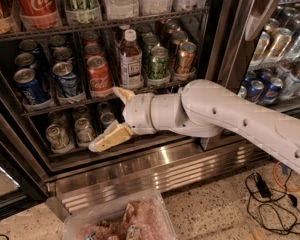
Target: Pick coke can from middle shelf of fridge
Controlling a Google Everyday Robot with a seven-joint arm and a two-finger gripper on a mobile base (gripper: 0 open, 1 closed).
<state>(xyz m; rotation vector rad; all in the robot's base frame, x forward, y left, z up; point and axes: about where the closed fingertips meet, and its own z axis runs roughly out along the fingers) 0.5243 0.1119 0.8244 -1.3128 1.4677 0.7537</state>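
The coke can (99, 76), red with white script and a silver top, stands at the front of a lane on the middle shelf (65, 104) of the fridge (155, 170). More red cans stand in line behind it. My gripper (107, 118) is open, in front of the shelf edge, just right of and below the can. Its upper finger tip sits near the can's base and its lower finger points down-left over the bottom shelf. It holds nothing.
Blue Pepsi cans (31, 87) stand left of the coke can; a bottle (130, 60) and green and brown cans (159, 64) stand right of it. A tall Coca-Cola can (37, 2) is on the top shelf. A clear bin (115, 221) lies on the floor, cables (262, 189) at right.
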